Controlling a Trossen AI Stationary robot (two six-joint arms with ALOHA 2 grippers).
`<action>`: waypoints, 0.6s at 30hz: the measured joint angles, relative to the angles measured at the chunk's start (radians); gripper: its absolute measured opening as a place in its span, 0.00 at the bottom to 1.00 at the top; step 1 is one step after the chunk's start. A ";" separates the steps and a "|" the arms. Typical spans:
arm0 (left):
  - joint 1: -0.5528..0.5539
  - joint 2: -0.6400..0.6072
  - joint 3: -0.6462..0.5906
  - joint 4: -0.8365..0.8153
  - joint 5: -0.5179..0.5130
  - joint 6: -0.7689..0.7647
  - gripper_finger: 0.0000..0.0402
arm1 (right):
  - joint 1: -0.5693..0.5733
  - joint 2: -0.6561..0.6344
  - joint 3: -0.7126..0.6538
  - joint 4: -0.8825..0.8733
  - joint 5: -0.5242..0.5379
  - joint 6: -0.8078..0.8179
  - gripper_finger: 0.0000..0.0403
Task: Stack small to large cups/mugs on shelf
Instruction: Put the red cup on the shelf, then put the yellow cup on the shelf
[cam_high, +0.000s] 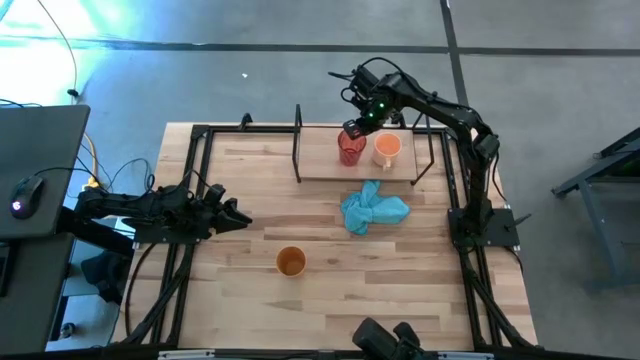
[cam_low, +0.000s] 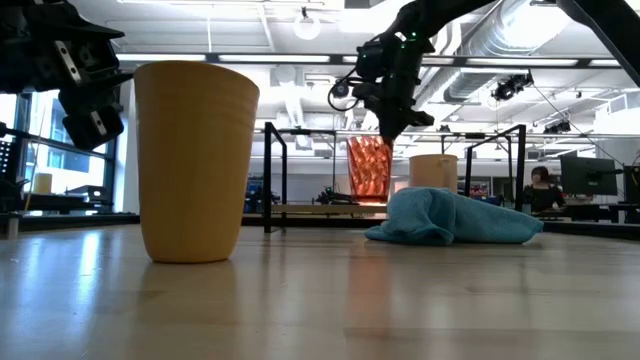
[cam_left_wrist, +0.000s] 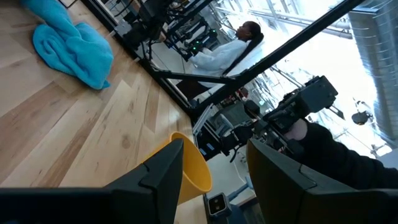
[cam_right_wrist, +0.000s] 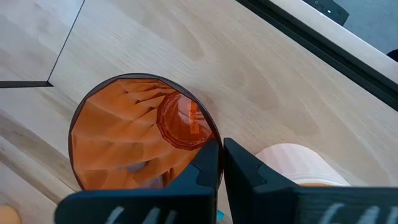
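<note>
The shelf (cam_high: 320, 166) stands at the table's far side. Above it, my right gripper (cam_high: 352, 130) is shut on the red translucent cup (cam_high: 349, 150), which stays upright. The pale orange mug (cam_high: 386, 148) stands on the shelf board just right of the red cup, apart from it. The amber-orange cup (cam_high: 290, 262) stands upright on its base on the tabletop, near the front middle. My left gripper (cam_high: 238, 216) is open and hovers over the table's left side, pointing toward the amber cup (cam_left_wrist: 196, 171) without touching it. My right gripper (cam_right_wrist: 222, 163) pinches the red cup's rim (cam_right_wrist: 211, 134) on the side facing the mug, one finger inside the cup and one outside. The fingers come from above, pointing down. The cup is upright; whether its base (cam_low: 368, 198) rests on the shelf board or hangs just above it, I cannot tell.
A crumpled light blue cloth (cam_high: 373, 210) lies on the table just in front of the shelf. Black frame posts (cam_high: 297, 140) stand at the shelf's ends. A monitor and mouse sit beyond the table's left edge. People sit in the room behind.
</note>
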 joint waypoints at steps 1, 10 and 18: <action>0.000 0.000 0.000 0.000 0.000 0.000 0.41 | 0.000 0.000 0.000 0.003 0.000 0.000 0.00; 0.000 0.000 0.000 0.000 0.000 0.000 0.41 | 0.000 0.000 0.000 0.013 0.000 -0.001 0.01; 0.000 0.000 0.000 0.000 0.000 0.000 0.41 | 0.000 -0.001 0.000 0.013 -0.003 0.000 0.15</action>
